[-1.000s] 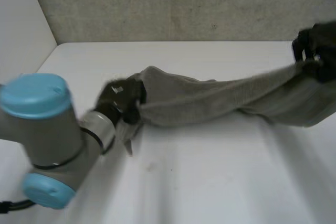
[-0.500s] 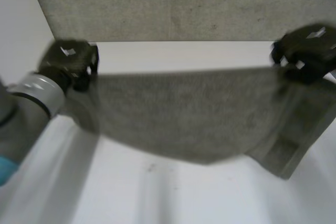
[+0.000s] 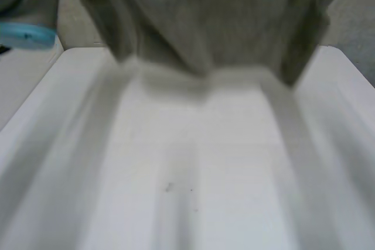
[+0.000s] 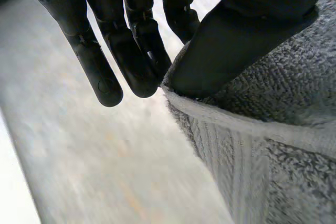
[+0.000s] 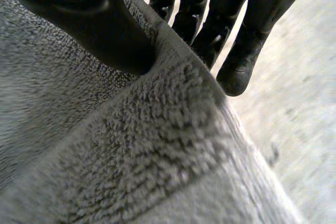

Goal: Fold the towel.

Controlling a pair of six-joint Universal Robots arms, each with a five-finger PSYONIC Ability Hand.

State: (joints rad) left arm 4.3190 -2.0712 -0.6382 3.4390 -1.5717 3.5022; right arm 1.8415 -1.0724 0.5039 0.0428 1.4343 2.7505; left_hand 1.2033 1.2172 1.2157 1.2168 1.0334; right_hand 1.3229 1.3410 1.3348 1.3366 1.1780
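towel: grey terry towel [image 3: 217,16], held up in the air and spread wide, hanging as a sheet with vertical creases. Its lower edge looks clear of the surface, with only a shadow below it.
towel position: over the far part of the white surface [image 3: 193,162]; the near part is bare.
left hand: left hand [image 4: 231,51] is clamped on the towel, thumb on one face and fingers [image 4: 131,51] behind, pinching the hemmed band right at a corner.
right hand: right hand [image 5: 94,19] is clamped the same way, thumb on the near face and fingers [image 5: 247,35] behind, on the top hem at its end.
left arm: left arm [image 3: 23,4] raised high at the towel's left side, blue cap visible.
key relation: the top edge runs side to side between the two hands and the cloth hangs straight down from both. The long axis lies across the surface. Neither hand is nearer; each has its own end.
step (judgement): spread and lift look done, no fold made yet.
next move needs (judgement): both hands lowering together and level so the free lower edge lands first and the towel lies flat.
risk: uneven lowering could bunch the creased middle.
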